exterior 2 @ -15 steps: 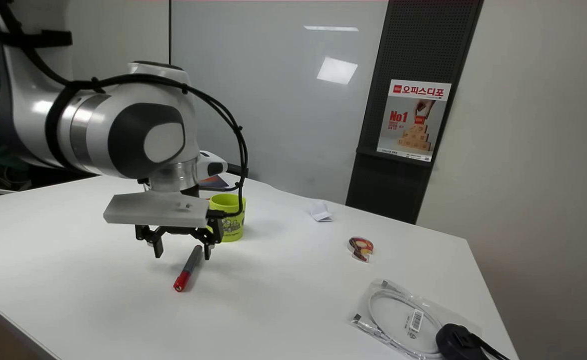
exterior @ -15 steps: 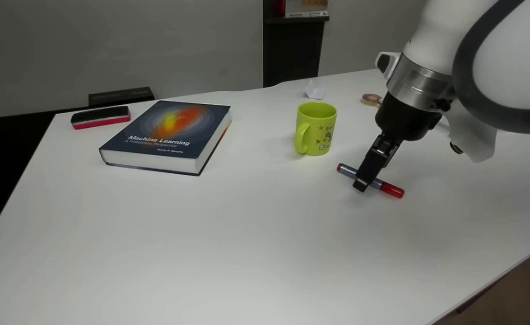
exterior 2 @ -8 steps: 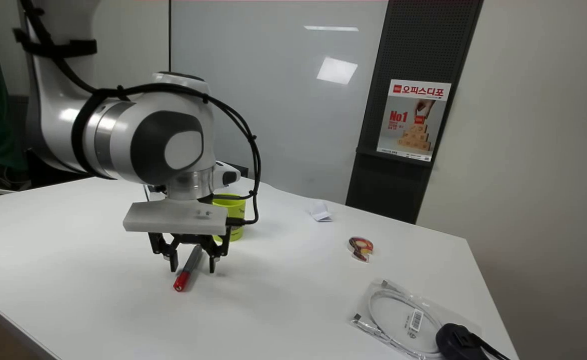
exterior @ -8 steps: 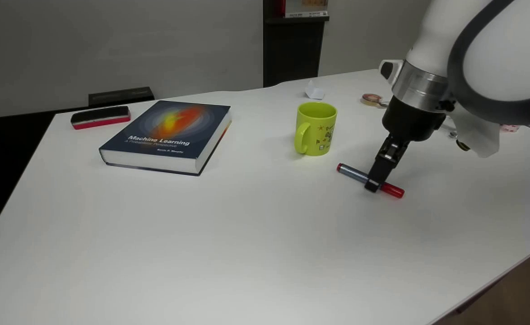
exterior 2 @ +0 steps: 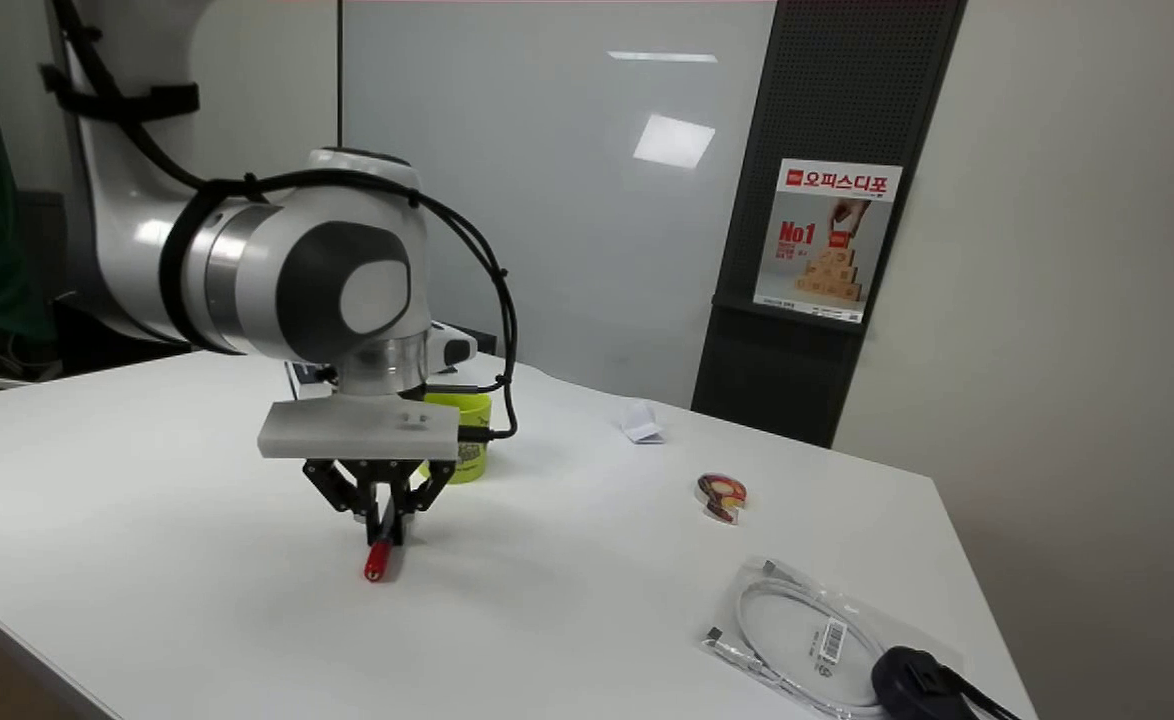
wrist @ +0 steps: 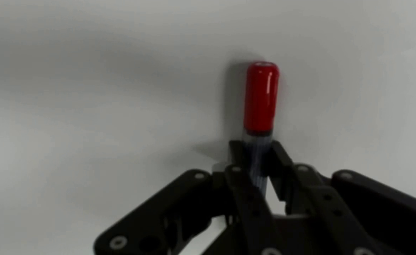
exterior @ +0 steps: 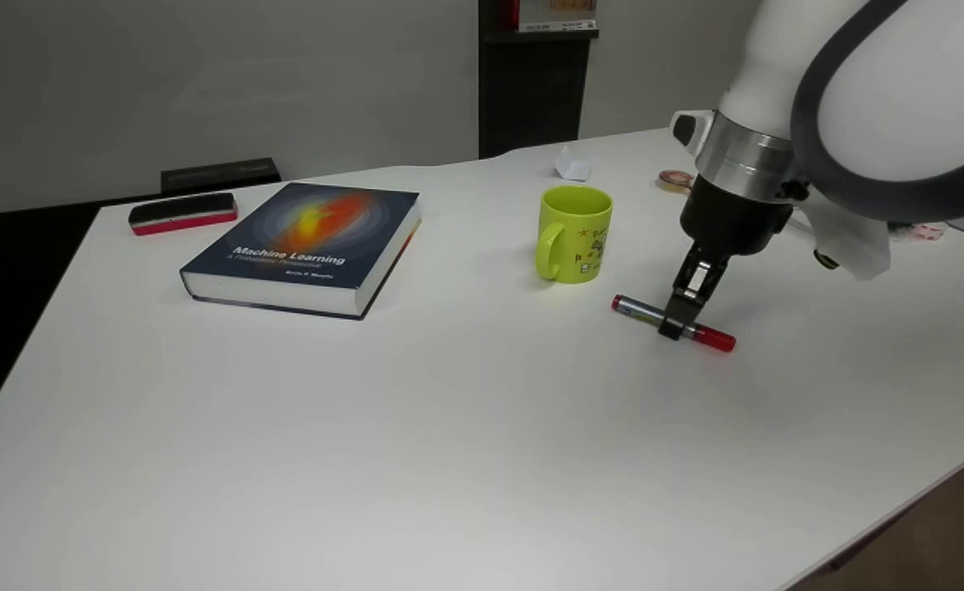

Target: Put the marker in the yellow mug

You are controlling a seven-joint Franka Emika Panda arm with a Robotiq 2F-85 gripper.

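One black hand [wrist: 257,152] grips the grey, red-capped cylindrical marker [wrist: 259,120] at or just above the white tabletop [exterior: 449,427] and should lift straight, higher than the yellow-green handled mug [exterior: 576,238] nearer the wall-side edge [exterior: 449,169].

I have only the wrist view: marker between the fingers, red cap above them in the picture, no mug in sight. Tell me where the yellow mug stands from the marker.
Observer: In an exterior view, the yellow mug stands upright on the table, roughly out past the end of the marker opposite its red cap, and apart from it.
Operator: Good. Now report whether anything blocks the way in from above.
Observer: In an exterior view, the mug's mouth faces up and nothing pokes out of it; the bottom inside is hidden.
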